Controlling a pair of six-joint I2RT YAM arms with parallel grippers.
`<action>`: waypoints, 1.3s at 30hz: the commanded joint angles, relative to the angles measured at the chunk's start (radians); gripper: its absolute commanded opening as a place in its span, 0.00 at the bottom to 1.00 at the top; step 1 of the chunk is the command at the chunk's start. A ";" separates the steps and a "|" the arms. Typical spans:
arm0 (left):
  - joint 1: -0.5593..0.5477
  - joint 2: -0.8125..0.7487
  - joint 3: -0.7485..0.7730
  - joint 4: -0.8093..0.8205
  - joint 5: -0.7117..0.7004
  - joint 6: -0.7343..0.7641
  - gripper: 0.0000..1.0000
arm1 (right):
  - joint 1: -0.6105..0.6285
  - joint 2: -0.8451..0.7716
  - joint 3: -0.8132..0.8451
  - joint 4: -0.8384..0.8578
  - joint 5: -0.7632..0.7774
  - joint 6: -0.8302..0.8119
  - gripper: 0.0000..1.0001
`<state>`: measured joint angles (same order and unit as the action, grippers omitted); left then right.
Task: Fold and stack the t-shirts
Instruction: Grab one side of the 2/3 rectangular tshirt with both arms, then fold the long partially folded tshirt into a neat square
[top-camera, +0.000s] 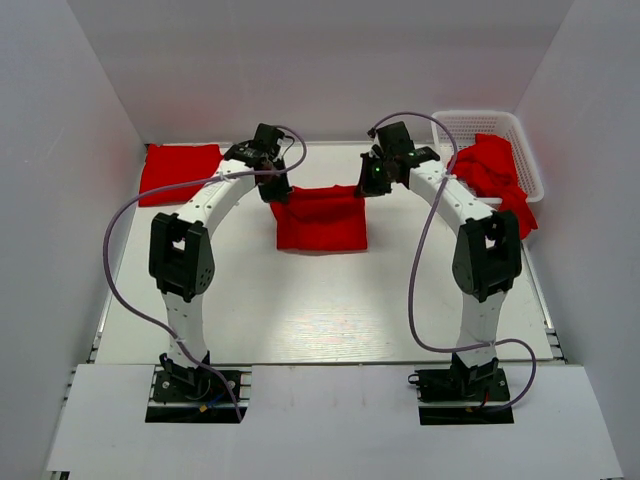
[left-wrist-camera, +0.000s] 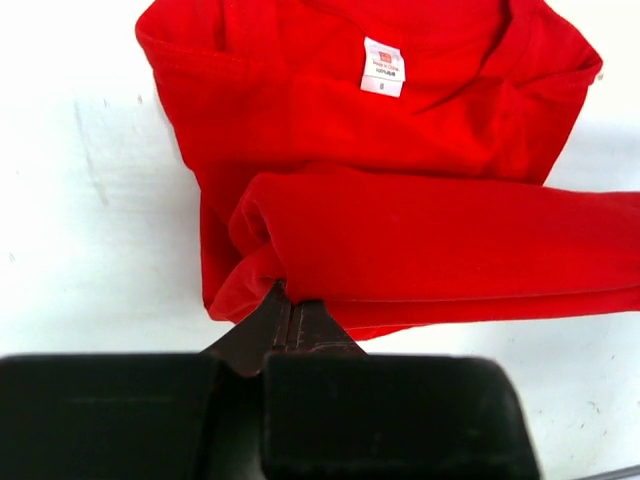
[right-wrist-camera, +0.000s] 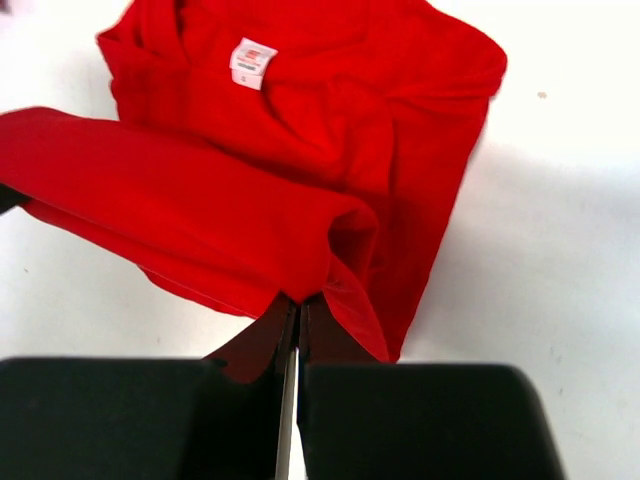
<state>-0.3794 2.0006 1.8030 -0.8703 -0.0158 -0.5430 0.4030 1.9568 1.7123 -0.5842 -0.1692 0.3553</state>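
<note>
I have my left gripper (left-wrist-camera: 290, 303) and right gripper (right-wrist-camera: 298, 302) both pinched tight on the lifted edge of a red t-shirt (top-camera: 325, 225), lying on the table (top-camera: 300, 310) left of the white basket (top-camera: 470, 124)

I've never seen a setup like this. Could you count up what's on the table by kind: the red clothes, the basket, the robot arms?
Red t-shirt lots: 3 (folded pile; middle shirt, pinched by left gripper and right gripper; heap in the basket, its shirts too tangled to count)
White basket: 1
Robot arms: 2 (left arm, right arm)
Total: 6
</note>
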 joint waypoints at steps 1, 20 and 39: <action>0.053 0.000 0.056 -0.006 -0.088 0.049 0.00 | -0.047 0.042 0.085 0.003 0.036 -0.058 0.00; 0.109 0.217 0.312 0.166 -0.056 0.138 1.00 | -0.104 0.249 0.245 0.354 -0.107 0.011 0.90; 0.097 0.035 -0.076 0.376 0.088 0.302 0.74 | -0.059 0.023 -0.051 0.261 -0.113 -0.096 0.90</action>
<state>-0.2840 2.0289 1.7107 -0.5446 0.0429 -0.2768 0.3328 1.9564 1.6707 -0.3004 -0.2680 0.2943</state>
